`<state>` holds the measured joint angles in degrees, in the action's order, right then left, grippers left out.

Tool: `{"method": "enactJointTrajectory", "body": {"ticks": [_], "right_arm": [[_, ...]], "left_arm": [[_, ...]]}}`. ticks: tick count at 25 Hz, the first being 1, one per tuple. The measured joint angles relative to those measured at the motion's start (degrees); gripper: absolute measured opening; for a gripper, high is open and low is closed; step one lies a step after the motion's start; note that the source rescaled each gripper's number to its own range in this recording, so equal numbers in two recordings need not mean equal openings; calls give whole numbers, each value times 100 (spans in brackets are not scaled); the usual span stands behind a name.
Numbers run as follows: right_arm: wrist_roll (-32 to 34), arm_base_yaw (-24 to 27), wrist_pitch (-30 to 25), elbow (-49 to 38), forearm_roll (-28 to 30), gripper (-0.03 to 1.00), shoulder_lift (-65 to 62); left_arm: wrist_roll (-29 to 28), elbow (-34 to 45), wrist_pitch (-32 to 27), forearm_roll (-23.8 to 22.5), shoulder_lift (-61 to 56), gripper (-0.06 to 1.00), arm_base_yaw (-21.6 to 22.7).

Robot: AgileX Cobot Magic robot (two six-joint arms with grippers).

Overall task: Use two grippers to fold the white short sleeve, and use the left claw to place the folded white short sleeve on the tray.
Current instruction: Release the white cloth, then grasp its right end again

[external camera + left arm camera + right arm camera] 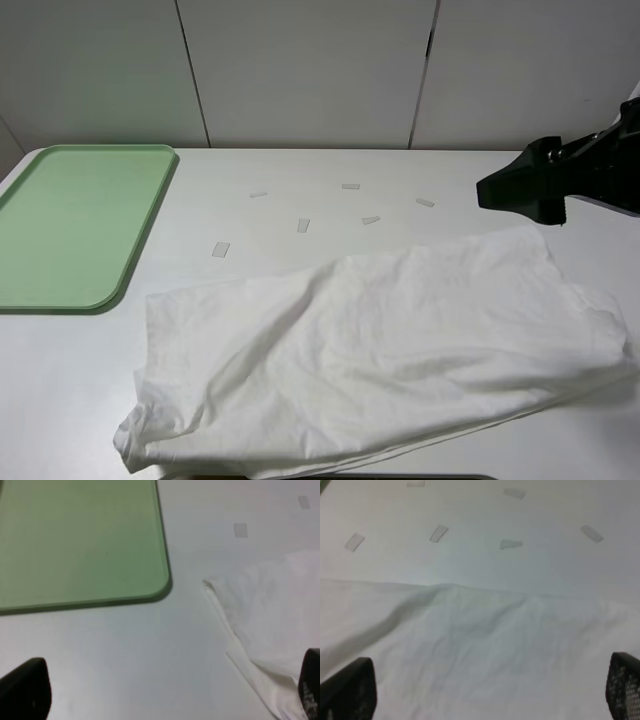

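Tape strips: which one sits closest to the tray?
The leftmost strip in the high view, also the lowest there; the rest lie farther right of the tray.

- A lab-style robot test bench is indicated, not a home.
- A bare white table (330,170) is backed by plain white wall panels (300,70) divided by dark seams.
- Small tape strips (303,225) are stuck toward the table's far edge.
- A black robot arm (585,165) is seen above the table's right edge.
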<state>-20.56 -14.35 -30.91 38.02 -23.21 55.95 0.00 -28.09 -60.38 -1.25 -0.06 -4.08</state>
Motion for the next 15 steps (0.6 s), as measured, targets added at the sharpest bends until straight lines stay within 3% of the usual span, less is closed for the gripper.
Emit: {"method": "enactJointTrajectory", "body": {"ticks": [6, 15], "right_arm": [[146, 0, -415, 0, -15, 100, 0], [330, 0, -456, 0, -21, 100, 541]], "left_arm": [[0, 0, 0, -18, 0, 100, 11], [0, 0, -1, -18, 0, 100, 11]]}}
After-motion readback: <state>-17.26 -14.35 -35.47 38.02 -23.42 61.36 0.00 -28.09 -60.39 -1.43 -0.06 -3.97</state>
